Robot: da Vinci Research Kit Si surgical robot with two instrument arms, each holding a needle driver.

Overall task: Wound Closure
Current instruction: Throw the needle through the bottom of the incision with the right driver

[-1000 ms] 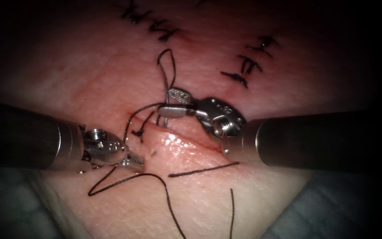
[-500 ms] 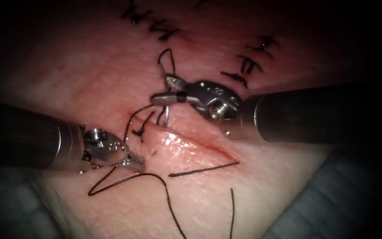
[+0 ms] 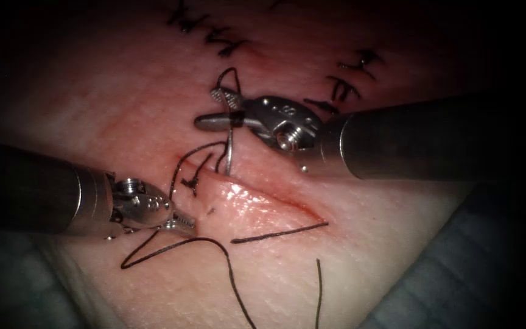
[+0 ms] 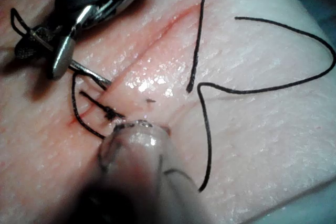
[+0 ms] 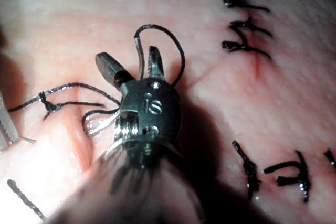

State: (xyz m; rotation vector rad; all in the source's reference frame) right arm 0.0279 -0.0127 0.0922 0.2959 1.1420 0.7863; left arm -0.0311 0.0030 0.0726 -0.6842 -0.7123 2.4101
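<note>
The cut (image 3: 257, 198) lies open in the tissue (image 3: 360, 262). A silver needle (image 3: 230, 149) stands out of the tissue by the cut's left end, at its far edge. Its upper part passes between the jaws of my right tool (image 3: 211, 108), which stand apart around it; the needle (image 4: 89, 72) and that tool (image 4: 39, 61) show the same in the left wrist view. In the right wrist view the right tool (image 5: 128, 56) also straddles a thread loop (image 5: 168, 45). My left tool (image 3: 189, 226) rests left of the cut, shut on the dark thread (image 3: 214, 244).
A tied stitch (image 3: 190, 181) crosses the cut's left end. A loose cut piece of thread (image 3: 278, 233) lies in front of the cut. Rows of older stitches (image 3: 342, 91) mark the tissue behind. Blue cloth (image 3: 458, 280) borders the tissue at the front right.
My right tool has moved up and to the left along the needle, jaws still apart around it. The left tool and its thread have stayed where they were.
</note>
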